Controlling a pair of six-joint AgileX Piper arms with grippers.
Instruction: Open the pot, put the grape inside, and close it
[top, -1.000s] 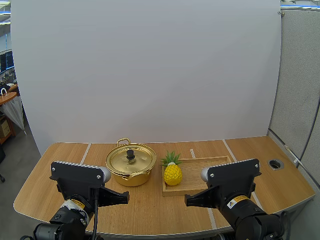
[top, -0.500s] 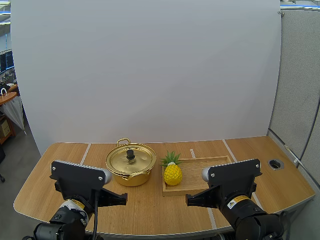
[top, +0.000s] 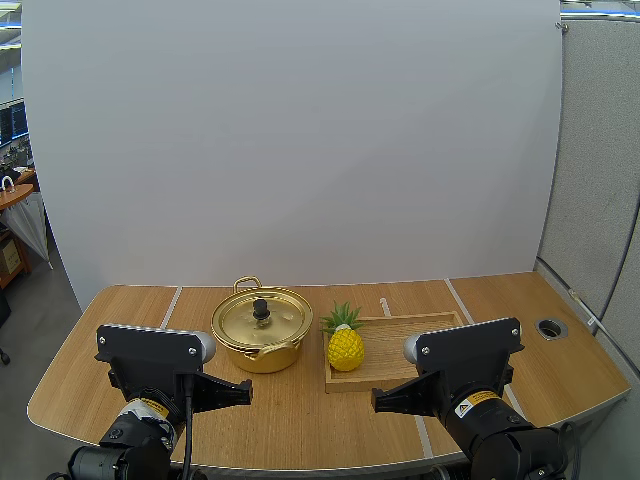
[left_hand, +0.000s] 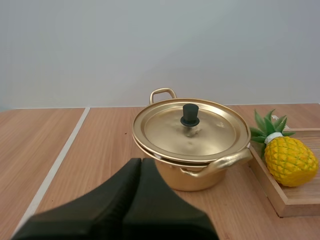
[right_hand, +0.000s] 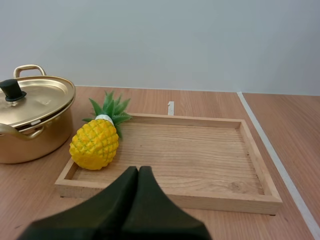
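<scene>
Lidded pot (top: 262, 352) beside a tray (top: 425, 328) with a pineapple (top: 346, 348), both claws closed and empty.
On the wooden surface (top: 120, 335) the wooden tray lies right of centre; the gold pot stands just to its left, its lid (top: 240, 318) on with the black knob (top: 261, 308) up. The pineapple sits in the tray's left end, near the pot. The left claw (top: 247, 393) hangs at the near side facing the pot, the right claw (top: 376, 402) facing the tray, each with fingers pressed together on nothing.
</scene>
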